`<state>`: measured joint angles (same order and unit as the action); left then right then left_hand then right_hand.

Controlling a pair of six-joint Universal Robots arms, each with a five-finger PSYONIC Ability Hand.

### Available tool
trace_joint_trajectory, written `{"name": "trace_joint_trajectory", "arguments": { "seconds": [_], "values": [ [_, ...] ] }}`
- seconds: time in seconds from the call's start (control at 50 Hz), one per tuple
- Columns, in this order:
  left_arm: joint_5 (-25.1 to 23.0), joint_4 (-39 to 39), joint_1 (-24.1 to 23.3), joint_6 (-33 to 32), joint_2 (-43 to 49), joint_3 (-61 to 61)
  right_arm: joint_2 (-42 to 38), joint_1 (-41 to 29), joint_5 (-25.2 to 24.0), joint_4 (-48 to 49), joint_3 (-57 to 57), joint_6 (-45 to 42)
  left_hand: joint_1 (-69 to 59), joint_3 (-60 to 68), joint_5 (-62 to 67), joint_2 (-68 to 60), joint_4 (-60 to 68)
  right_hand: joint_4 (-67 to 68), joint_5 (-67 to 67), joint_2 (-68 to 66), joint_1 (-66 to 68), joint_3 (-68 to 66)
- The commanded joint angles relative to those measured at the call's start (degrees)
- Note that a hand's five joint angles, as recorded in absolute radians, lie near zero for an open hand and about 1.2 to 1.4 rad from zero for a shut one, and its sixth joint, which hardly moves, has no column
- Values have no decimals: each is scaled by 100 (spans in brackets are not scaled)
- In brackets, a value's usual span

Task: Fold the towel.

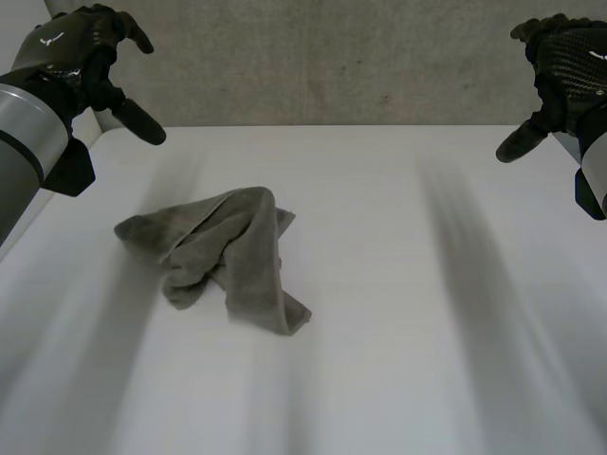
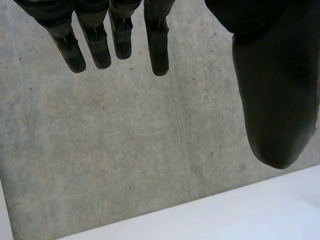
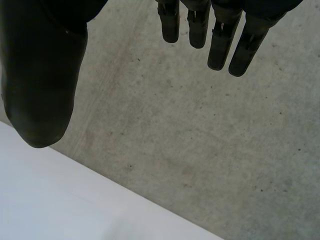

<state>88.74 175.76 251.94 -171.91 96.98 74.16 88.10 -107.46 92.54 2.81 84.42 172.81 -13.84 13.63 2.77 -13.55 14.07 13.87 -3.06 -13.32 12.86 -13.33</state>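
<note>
A grey towel [image 1: 223,256] lies crumpled in a heap on the white table [image 1: 408,313], left of the middle. My left hand [image 1: 81,62] hovers high above the table's far left corner, well away from the towel, open with straight fingers [image 2: 117,35] and nothing in it. My right hand [image 1: 560,66] hangs high at the far right, also open and empty, its fingers [image 3: 220,37] straight and its thumb [image 3: 42,85] spread apart.
A grey concrete wall [image 1: 332,66] stands behind the table's far edge. Bare white tabletop stretches right of and in front of the towel.
</note>
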Motion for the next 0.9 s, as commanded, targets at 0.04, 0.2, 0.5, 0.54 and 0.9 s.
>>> {"name": "trace_joint_trajectory", "arguments": {
  "seconds": [0.04, 0.2, 0.5, 0.54, 0.9],
  "values": [
    [-6, -262, 39, -18, 75, -130, -118, 14, -34, -403, -197, -20, 363, -341, -255, 333, -386, -387, 306, 332, -286, 333],
    [-5, -288, 39, -18, 110, -148, -118, 119, -25, -527, -294, -2, 363, -341, -255, 333, -386, -387, 306, 332, -286, 333],
    [-5, -297, 48, -9, 110, -139, -118, 182, -25, -536, -286, -2, 363, -341, -255, 333, -386, -387, 306, 332, -286, 333],
    [-5, -288, 48, -9, 110, -130, -118, 155, -25, -536, -277, -2, 363, -341, -255, 333, -386, -387, 306, 332, -286, 333],
    [-892, -139, 372, -1413, 1383, 11, -1832, -1111, -1994, -1423, -286, 411, 346, -325, -239, 316, -369, -387, 306, 332, -286, 333]
  ]
}}
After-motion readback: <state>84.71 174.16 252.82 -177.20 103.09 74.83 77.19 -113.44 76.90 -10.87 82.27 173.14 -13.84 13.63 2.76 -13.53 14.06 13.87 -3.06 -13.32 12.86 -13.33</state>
